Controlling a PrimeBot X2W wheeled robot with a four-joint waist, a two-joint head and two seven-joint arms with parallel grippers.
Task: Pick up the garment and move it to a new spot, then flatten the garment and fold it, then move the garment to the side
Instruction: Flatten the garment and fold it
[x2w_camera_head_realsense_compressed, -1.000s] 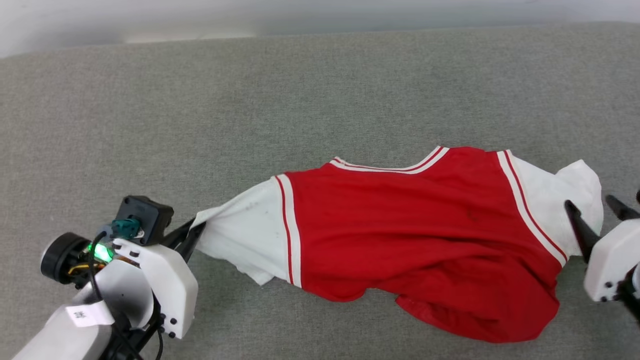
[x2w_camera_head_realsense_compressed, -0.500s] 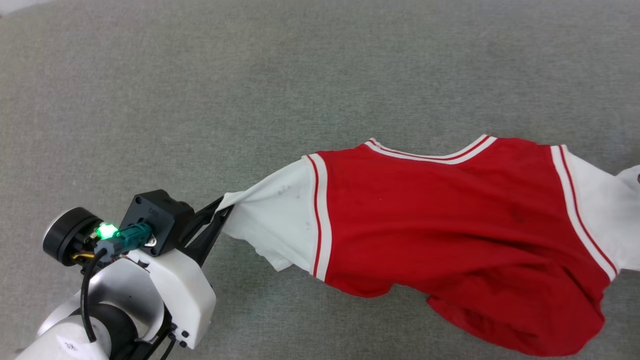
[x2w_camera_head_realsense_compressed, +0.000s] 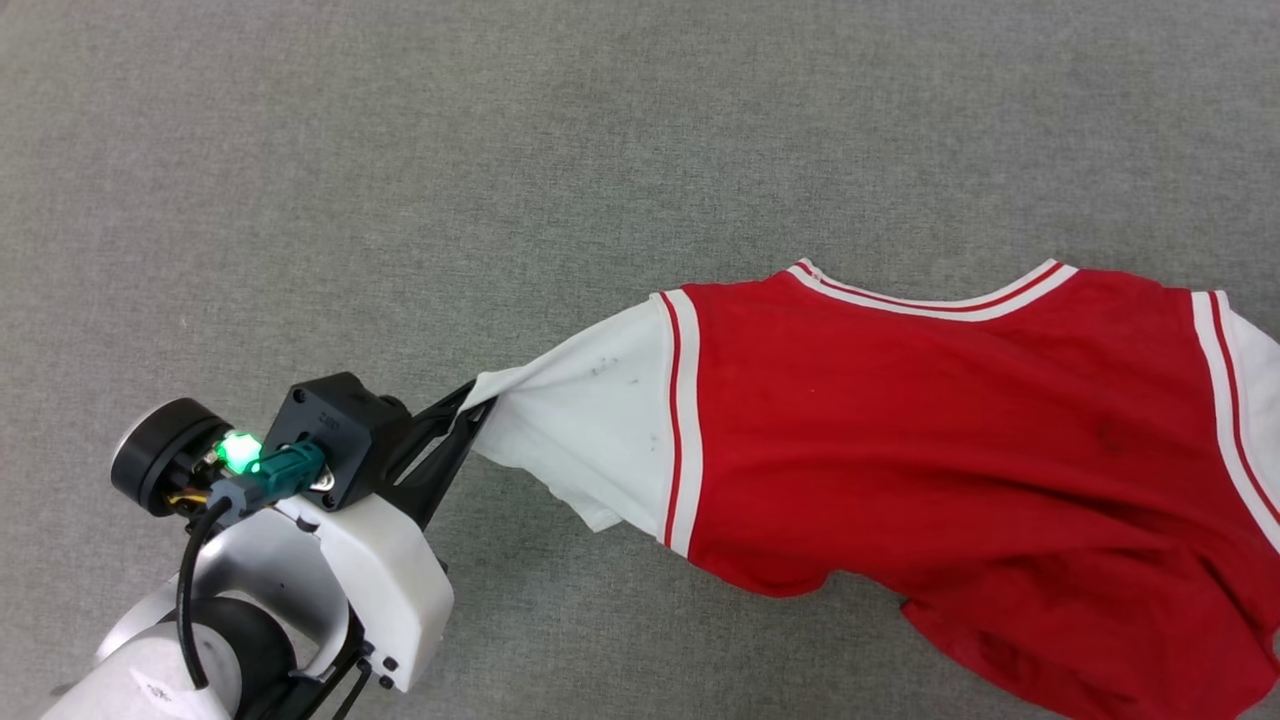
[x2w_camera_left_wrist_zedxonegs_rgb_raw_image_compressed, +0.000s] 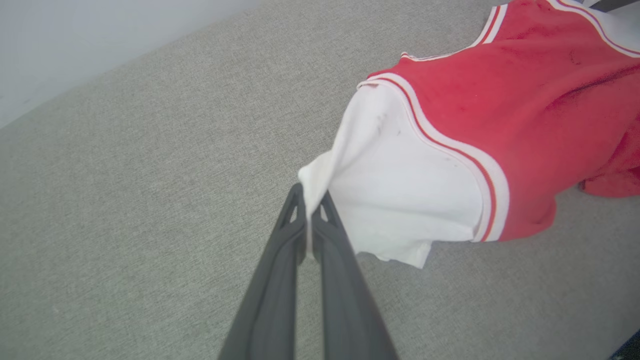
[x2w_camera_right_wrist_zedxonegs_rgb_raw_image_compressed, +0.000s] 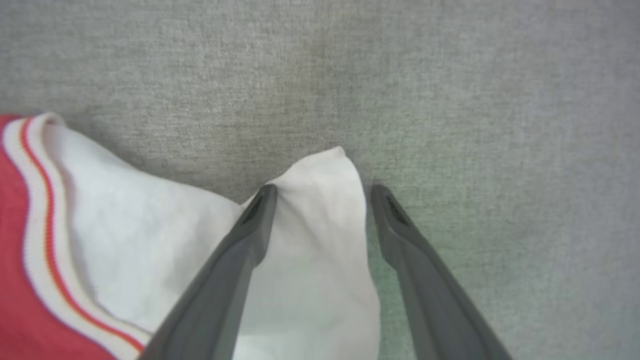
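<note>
My left fingers (x2w_camera_left_wrist_zedxonegs_rgb_raw_image_compressed: 285, 260) clenched on white sleeve (x2w_camera_left_wrist_zedxonegs_rgb_raw_image_compressed: 400, 200) edge. Garment (x2w_camera_head_realsense_compressed: 950, 420) stretches away beyond their tips, red body on grey cloth surface (x2w_camera_head_realsense_compressed: 500, 150). My right fingers (x2w_camera_right_wrist_zedxonegs_rgb_raw_image_compressed: 240, 250) spread wide, other sleeve tip (x2w_camera_right_wrist_zedxonegs_rgb_raw_image_compressed: 320, 240) between them.

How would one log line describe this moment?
left gripper: shut on garment | right gripper: open, straddling white sleeve | fold: not begun

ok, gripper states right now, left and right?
Left gripper: shut on a white sleeve of the red jersey T-shirt.
Right gripper: open, fingers astride the other sleeve's tip, not clamped.
</note>
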